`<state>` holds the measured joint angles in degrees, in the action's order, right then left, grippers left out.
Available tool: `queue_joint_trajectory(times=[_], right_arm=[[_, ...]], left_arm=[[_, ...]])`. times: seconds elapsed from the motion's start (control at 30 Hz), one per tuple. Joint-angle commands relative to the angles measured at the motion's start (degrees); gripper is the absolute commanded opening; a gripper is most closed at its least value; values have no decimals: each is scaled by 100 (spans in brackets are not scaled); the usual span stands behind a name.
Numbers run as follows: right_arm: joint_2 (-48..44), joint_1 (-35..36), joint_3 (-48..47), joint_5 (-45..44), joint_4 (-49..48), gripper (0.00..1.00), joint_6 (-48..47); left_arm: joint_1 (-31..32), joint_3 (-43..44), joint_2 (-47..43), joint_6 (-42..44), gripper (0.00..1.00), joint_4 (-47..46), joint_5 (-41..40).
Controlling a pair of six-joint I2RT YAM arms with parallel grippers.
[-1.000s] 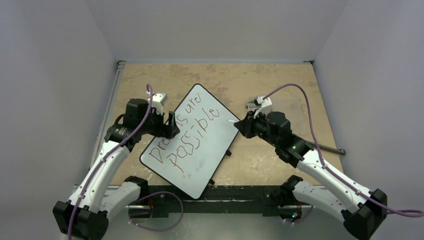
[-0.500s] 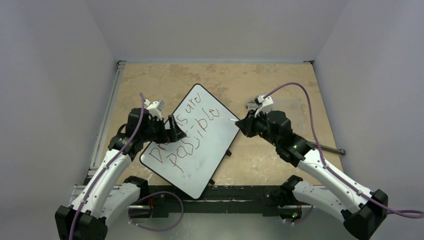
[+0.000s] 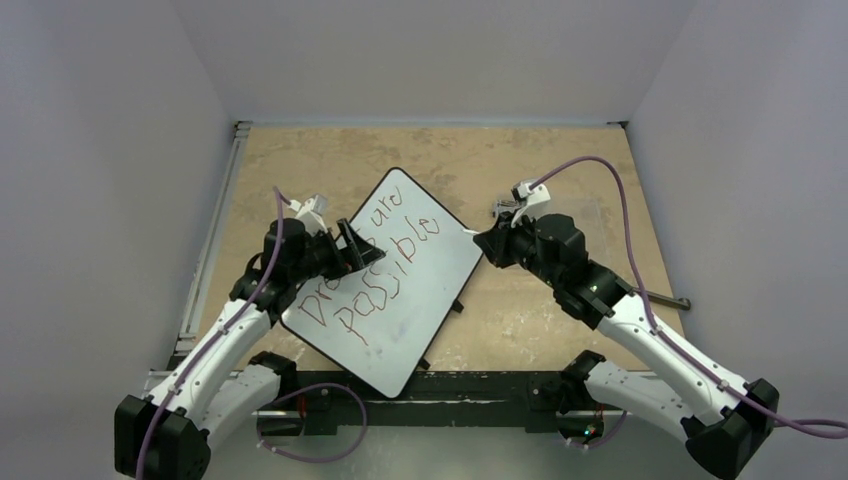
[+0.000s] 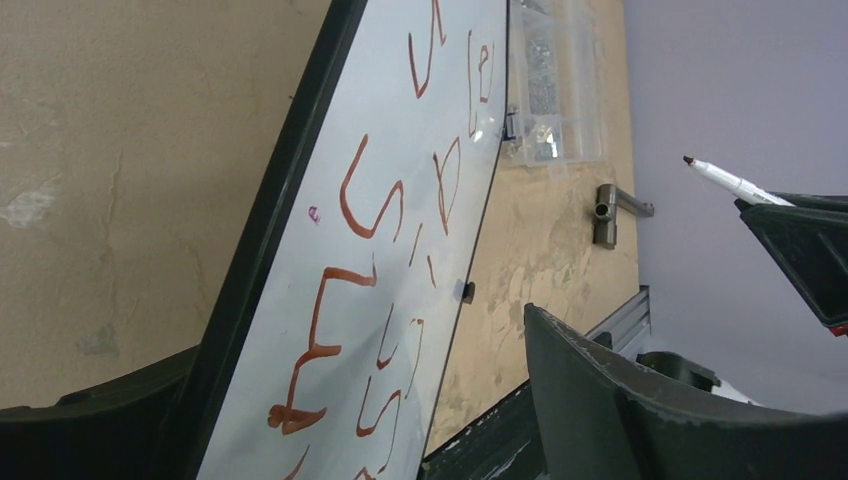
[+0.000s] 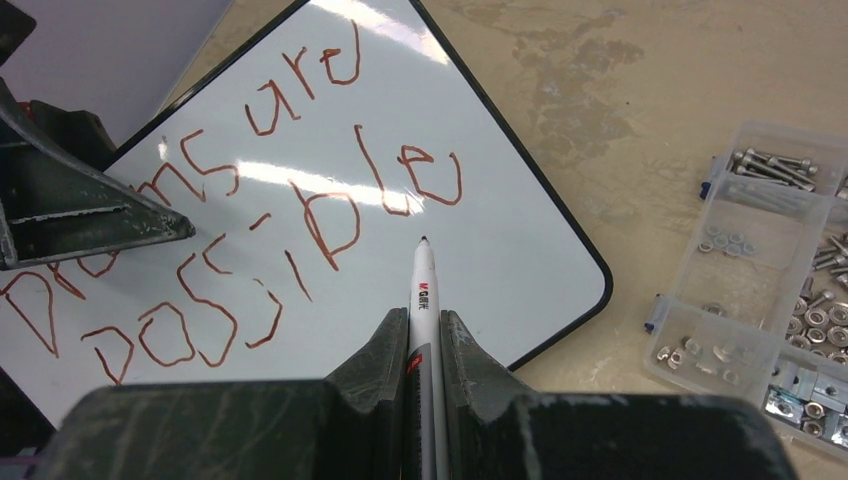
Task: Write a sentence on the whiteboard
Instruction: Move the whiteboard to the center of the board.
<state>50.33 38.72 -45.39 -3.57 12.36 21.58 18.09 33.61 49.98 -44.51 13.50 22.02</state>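
Note:
The whiteboard (image 3: pixel 410 290) lies slantwise in mid-table and bears the red words "Dreams are passible". My left gripper (image 3: pixel 355 248) is open over the board's left edge. In the left wrist view (image 4: pixel 340 340) its jaws stand wide apart, with the board's black rim (image 4: pixel 270 200) running between them. My right gripper (image 3: pixel 487 243) is shut on a white marker (image 5: pixel 422 300). The marker's tip (image 5: pixel 424 241) points at the board below the "le", at the board's right edge. I cannot tell whether the tip touches. The marker also shows in the left wrist view (image 4: pixel 725 180).
A small clear compartment box (image 3: pixel 505 210) of screws and nuts sits right of the board's far corner and shows in the right wrist view (image 5: pixel 770 290). A dark metal bar (image 3: pixel 660 297) lies on the table at the right. Grey walls enclose three sides.
My left gripper has swung right and turned over the board's left edge, and its wrist has dropped lower. My right gripper with the marker has shifted slightly towards the far side.

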Motion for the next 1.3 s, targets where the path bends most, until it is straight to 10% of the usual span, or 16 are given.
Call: queue_joint_trajectory(times=[0.0,0.23,0.53,1.27], right_arm=[[42,-9,-367,-146,31,0,-61],[113,-3,-441,-135,53,0,-14],[94,-4,-477,-199,160,0,-49],[-40,-5,-506,-514,304,0,-139]], left_arm=[[203,-153,94,-594,80,-698,-37],[510,-309,423,-1007,53,-1420,-123],[791,-185,747,-1423,45,-1797,-515],[1691,1364,1550,-2846,68,-514,-2180]])
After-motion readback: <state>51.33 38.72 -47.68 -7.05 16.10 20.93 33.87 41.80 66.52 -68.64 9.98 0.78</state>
